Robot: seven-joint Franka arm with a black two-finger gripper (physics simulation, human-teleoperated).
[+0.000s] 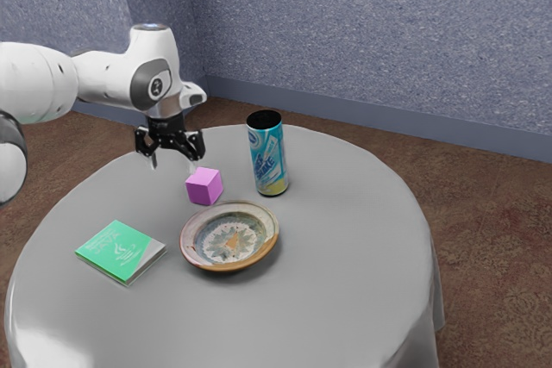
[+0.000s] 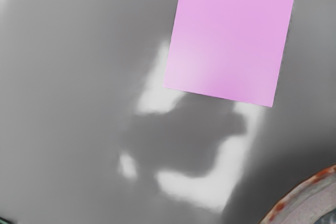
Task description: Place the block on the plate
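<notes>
In the exterior view the gripper (image 1: pixel 173 161) hangs above the table, its two fingertips spread apart with nothing between them. A pink-purple block (image 1: pixel 204 187) rests on the table just below and to the exterior view's right of the fingertips. The round patterned plate (image 1: pixel 191 249) lies beside the block, separate from it. From the wrist camera, the block (image 2: pixel 228 40) shows its flat top face, and part of the plate's rim (image 2: pixel 294 198) curves nearby.
A tall blue can (image 1: pixel 268 154) stands on the grey round table (image 1: pixel 345 299), on the block's other side from the gripper. A green booklet (image 1: pixel 119 250) lies flat to the exterior view's left of the plate.
</notes>
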